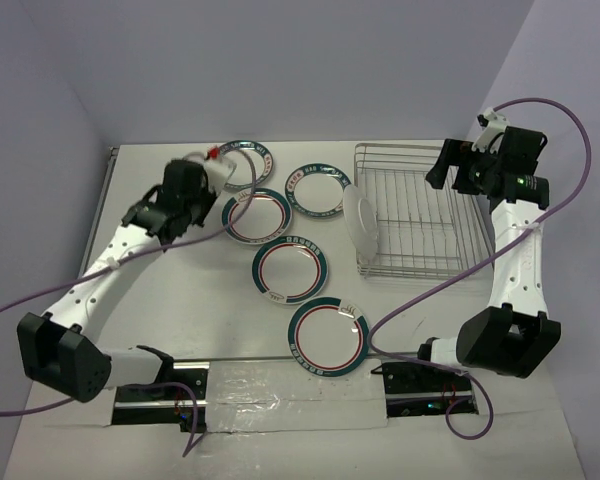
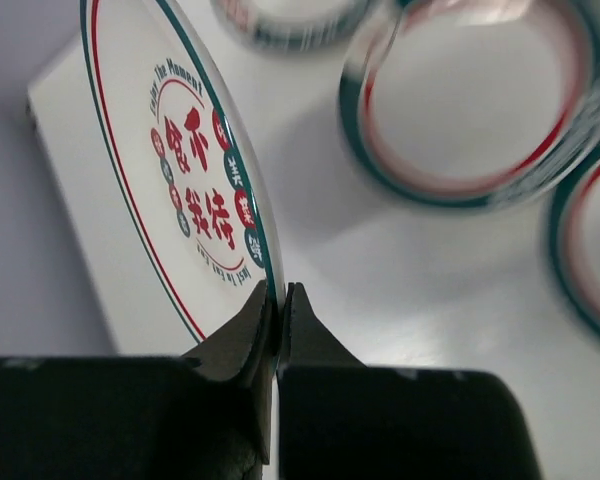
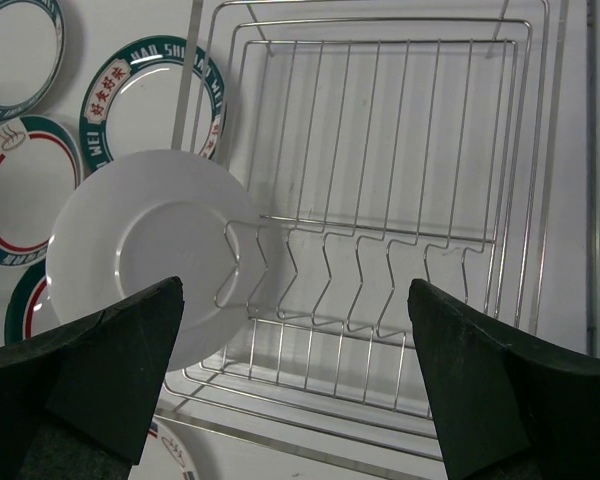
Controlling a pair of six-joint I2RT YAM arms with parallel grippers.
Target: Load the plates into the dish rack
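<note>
My left end effector point(image 2: 280, 305) pinches just the rim of a plate point(image 2: 170, 170) at the far left, well apart from the rack point(image 1: 420, 200), so it may swing or slip out; my right end effector point(image 3: 295, 290) gapes wide.

Dish rack point(image 1: 410, 210) on table's point(image 1: 180, 300) right, plate point(image 1: 361, 228) upright in its left end, other plates point(image 1: 290, 268) flat leftward

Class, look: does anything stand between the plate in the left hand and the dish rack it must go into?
Yes. A white plate already stands upright at the dish rack's left end, on the side nearest the left hand and its held plate. The slots beyond look free.
</note>
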